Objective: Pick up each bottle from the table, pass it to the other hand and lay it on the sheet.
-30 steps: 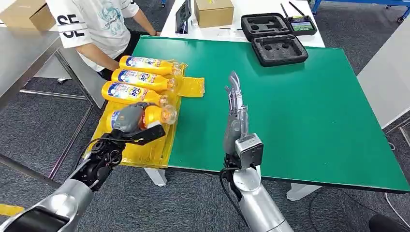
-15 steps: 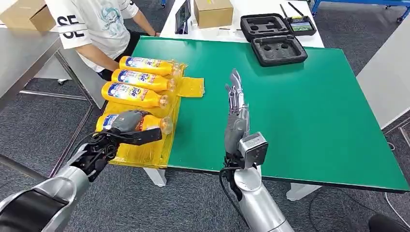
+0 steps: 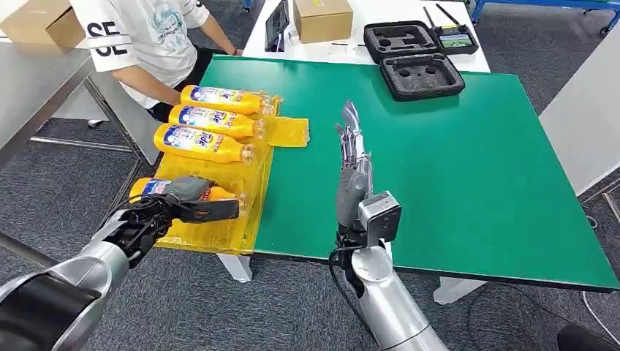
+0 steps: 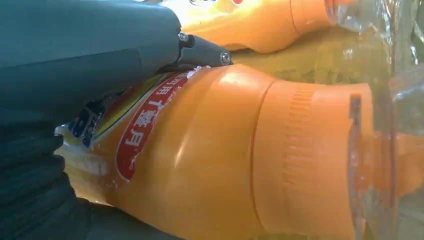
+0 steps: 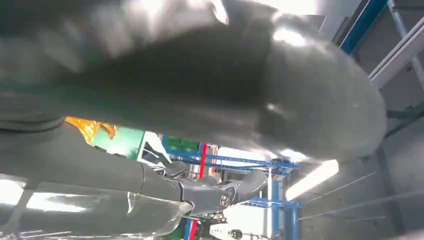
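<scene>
Three orange bottles (image 3: pixel 201 142) lie side by side on the yellow sheet (image 3: pixel 219 230) at the green table's left edge. My left hand (image 3: pixel 183 201) grips a fourth orange bottle (image 3: pixel 150 187) lying on its side low over the sheet's near part; up close, the same bottle (image 4: pixel 225 160) shows its red label and clear cap beyond my fingers (image 4: pixel 200 50). My right hand (image 3: pixel 354 164) stands upright over the green table (image 3: pixel 453 161), fingers straight and apart, holding nothing.
A person in a white shirt (image 3: pixel 146 36) sits at the table's far left corner, close to the sheet. An open black foam case (image 3: pixel 420 58), a handheld controller (image 3: pixel 457 36) and a cardboard box (image 3: pixel 322 18) lie at the far edge.
My left hand has carried the bottle down and to the left, toward the near end of the sheet. The right hand has stayed in place.
</scene>
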`<move>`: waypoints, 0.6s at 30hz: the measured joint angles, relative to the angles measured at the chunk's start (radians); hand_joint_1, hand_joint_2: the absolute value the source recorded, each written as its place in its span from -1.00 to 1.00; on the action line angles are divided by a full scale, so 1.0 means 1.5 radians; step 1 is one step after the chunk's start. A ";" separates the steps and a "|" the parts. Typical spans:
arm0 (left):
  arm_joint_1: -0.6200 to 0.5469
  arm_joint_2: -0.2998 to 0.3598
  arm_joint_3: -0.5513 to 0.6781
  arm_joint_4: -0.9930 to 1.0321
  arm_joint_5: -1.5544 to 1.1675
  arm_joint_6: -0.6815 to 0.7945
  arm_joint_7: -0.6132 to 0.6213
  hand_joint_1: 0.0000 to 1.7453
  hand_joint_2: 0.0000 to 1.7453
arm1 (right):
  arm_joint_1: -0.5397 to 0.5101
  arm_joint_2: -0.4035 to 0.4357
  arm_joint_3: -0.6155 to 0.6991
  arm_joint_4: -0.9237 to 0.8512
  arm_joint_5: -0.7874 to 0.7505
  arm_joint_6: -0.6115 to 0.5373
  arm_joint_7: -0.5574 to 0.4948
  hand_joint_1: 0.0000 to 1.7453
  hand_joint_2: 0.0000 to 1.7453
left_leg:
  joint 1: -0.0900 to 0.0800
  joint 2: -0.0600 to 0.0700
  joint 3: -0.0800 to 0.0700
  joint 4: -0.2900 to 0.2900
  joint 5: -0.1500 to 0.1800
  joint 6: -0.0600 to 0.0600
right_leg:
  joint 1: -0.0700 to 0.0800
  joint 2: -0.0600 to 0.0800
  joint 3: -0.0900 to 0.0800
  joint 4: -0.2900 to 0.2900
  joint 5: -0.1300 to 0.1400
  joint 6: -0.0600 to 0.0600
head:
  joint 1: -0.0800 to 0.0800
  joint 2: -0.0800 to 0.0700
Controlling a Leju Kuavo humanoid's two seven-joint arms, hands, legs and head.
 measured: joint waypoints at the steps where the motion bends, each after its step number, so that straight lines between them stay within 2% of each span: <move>1: -0.002 0.000 -0.001 0.003 -0.002 -0.004 0.001 1.00 1.00 | -0.001 0.001 0.000 0.002 0.000 0.000 0.000 -1.00 -1.00 | 0.000 0.000 0.000 0.000 0.000 0.000 | 0.000 0.000 0.000 0.000 0.000 0.000 | 0.000 0.000; 5: -0.008 0.000 -0.005 0.009 -0.004 -0.024 0.004 0.98 1.00 | -0.002 0.003 0.000 0.009 0.000 0.000 0.002 -1.00 -1.00 | 0.000 0.000 0.000 0.000 0.000 0.000 | 0.000 0.000 0.000 0.000 0.000 0.000 | 0.000 0.000; 6: -0.009 0.000 -0.005 0.011 -0.001 -0.027 0.000 0.68 1.00 | -0.003 0.004 0.000 0.011 0.000 0.000 0.002 -1.00 -1.00 | 0.000 0.000 0.000 0.000 0.000 0.000 | 0.000 0.000 0.000 0.000 0.000 0.000 | 0.000 0.000; 7: -0.010 0.000 -0.005 0.013 0.001 -0.030 -0.004 -0.04 1.00 | -0.003 0.004 0.000 0.012 0.000 0.000 0.003 -1.00 -1.00 | 0.000 0.000 0.000 0.000 0.000 0.000 | 0.000 0.000 0.000 0.000 0.000 0.000 | 0.000 0.000; 8: -0.011 0.001 -0.005 0.013 0.002 -0.032 -0.007 -0.32 1.00 | -0.004 0.004 0.000 0.013 0.000 0.000 0.003 -1.00 -1.00 | 0.000 0.000 0.001 0.000 0.000 0.000 | 0.000 0.000 0.000 0.000 0.000 0.000 | 0.000 0.000; 9: -0.011 0.001 -0.005 0.014 0.004 -0.034 -0.009 -0.78 1.00 | -0.004 0.004 0.000 0.014 0.000 0.000 0.003 -1.00 -1.00 | 0.000 0.000 0.001 0.000 0.000 0.000 | 0.000 0.000 0.000 0.000 0.000 0.000 | 0.000 0.000; 10: -0.011 0.001 -0.005 0.014 0.007 -0.037 -0.013 -1.00 1.00 | -0.005 0.004 0.000 0.015 0.000 0.000 0.004 -1.00 -1.00 | 0.000 0.000 0.001 0.000 0.000 0.000 | 0.000 0.000 0.000 0.000 0.000 0.000 | 0.000 0.000; 11: -0.011 0.001 -0.005 0.014 0.009 -0.040 -0.016 -1.00 1.00 | -0.005 0.004 0.000 0.016 0.000 0.000 0.005 -1.00 -1.00 | 0.000 0.000 0.001 0.000 0.000 0.000 | 0.000 0.000 0.001 0.000 0.000 0.000 | 0.000 0.000; 12: -0.012 0.002 -0.005 0.014 0.011 -0.044 -0.017 -1.00 -1.00 | -0.005 0.004 0.000 0.016 0.000 0.000 0.006 -1.00 -1.00 | 0.000 0.000 0.001 0.000 0.000 0.000 | 0.000 0.000 0.001 0.000 0.000 0.000 | 0.000 0.000; 18: -0.013 0.006 -0.001 0.015 0.034 -0.081 -0.043 -1.00 -1.00 | -0.009 0.007 0.000 0.021 -0.002 0.000 0.013 -1.00 -1.00 | 0.000 0.000 0.002 0.000 0.000 0.000 | 0.000 0.000 0.002 0.000 0.000 0.000 | 0.000 0.000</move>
